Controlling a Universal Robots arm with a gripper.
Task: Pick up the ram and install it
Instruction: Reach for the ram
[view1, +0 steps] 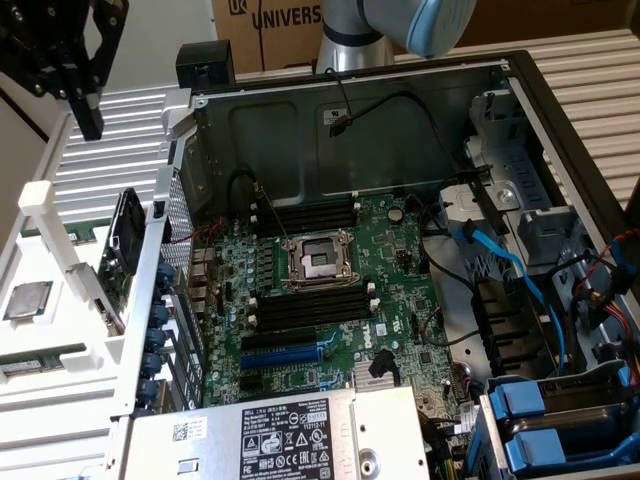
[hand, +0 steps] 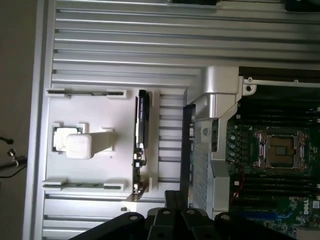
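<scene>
Pincer (view1: 90, 128) closed, cardboard box (view1: 265, 45) reads UNIVERS

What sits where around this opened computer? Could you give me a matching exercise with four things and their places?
Things:
1. gripper
2. ram stick
3. processor socket
4. blue cable

Places:
A. in the middle of the green motherboard
B. slotted into the white holder, outside the case
C. inside the case, at the exterior view's right
D. high at the exterior view's left, shut and holding nothing

Pairs: 1-D, 2-B, 3-A, 4-C
</scene>
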